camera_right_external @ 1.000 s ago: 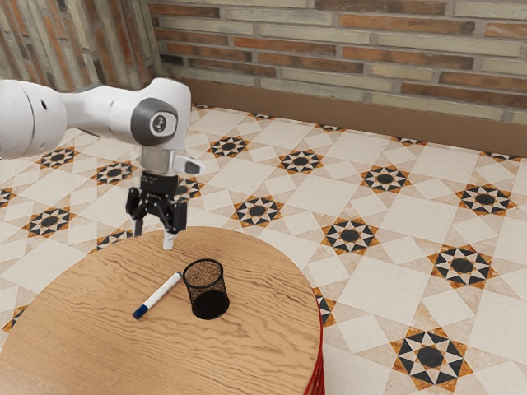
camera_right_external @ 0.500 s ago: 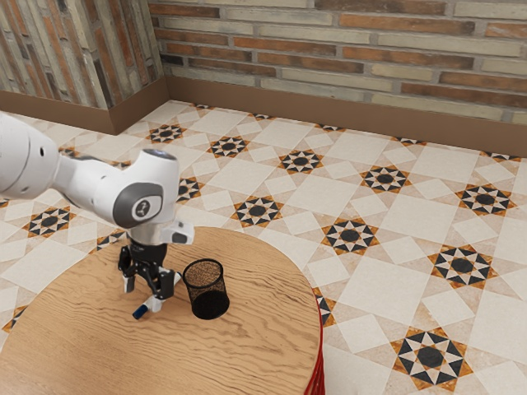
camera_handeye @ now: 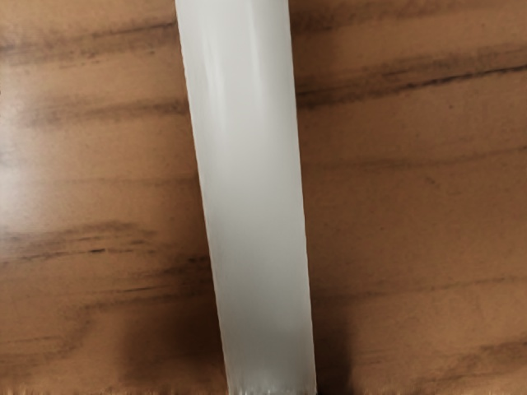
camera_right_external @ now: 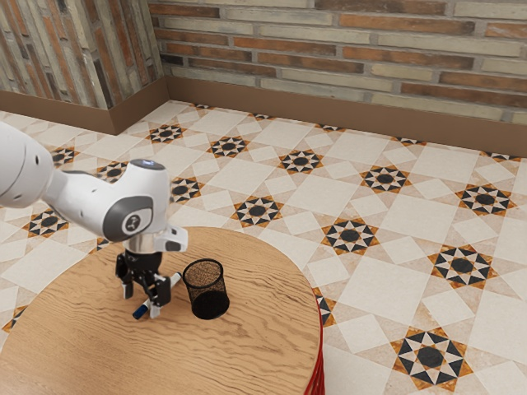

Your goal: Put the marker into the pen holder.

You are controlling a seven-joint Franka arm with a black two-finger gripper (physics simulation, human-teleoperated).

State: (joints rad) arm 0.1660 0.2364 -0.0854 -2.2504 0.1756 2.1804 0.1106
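Note:
Low over the table, my gripper (camera_right_external: 141, 303) stands open, its two fingers spread apart on either side of the marker (camera_right_external: 141, 313). The marker lies flat, white with a blue end toward the exterior view's lower left; the gripper hides part of its body. Its white barrel (camera_handeye: 251, 197) runs lengthwise close under my hand in the wrist view. The black mesh pen holder (camera_right_external: 207, 290) stands upright near the marker's other end, toward the exterior view's right.
The round wooden table (camera_right_external: 255, 350) carries these things, with bare wood around the pen holder and in front of the marker. Beyond its edge lies the patterned tile floor (camera_right_external: 395, 239), with a brick wall (camera_right_external: 346, 49) behind.
My arm has come down from above the table's far edge to the marker, then shifted slightly toward the exterior view's left. The marker and pen holder have stayed in place.

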